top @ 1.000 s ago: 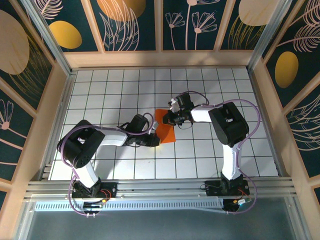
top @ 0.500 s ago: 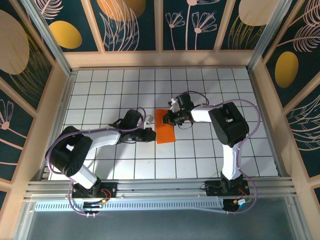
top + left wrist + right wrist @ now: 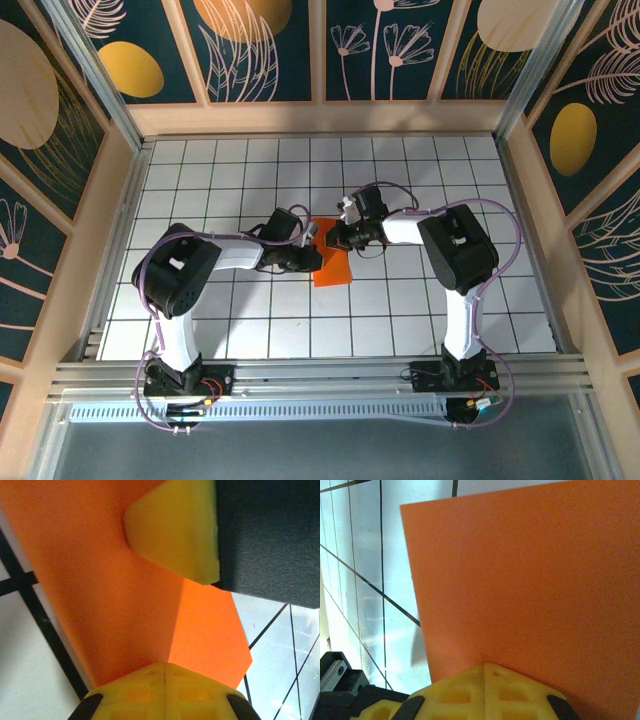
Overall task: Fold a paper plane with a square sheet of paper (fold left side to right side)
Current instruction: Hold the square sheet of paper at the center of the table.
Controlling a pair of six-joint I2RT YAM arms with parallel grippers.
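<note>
Now | top external: left hand point(image 3: 314, 261) and right hand point(image 3: 331, 240) both with fingers pressed together, gripping nothing, tips over thin bright orange folded sheet of paper point(image 3: 336, 270) on white gridded tabletop point(image 3: 400, 310) | left wrist: creased paper under left hand's tip, right hand's yellow fingertip point(image 3: 175, 530) just ahead | right wrist: paper directly ahead of right hand's tip

bright orange rectangular paper sheet point(image 3: 334, 270) flat on white gridded table point(image 3: 400, 300) | left gripper point(image 3: 314, 259): sheet's left edge beneath tip | right gripper point(image 3: 334, 240): sheet's far edge beneath tip
</note>
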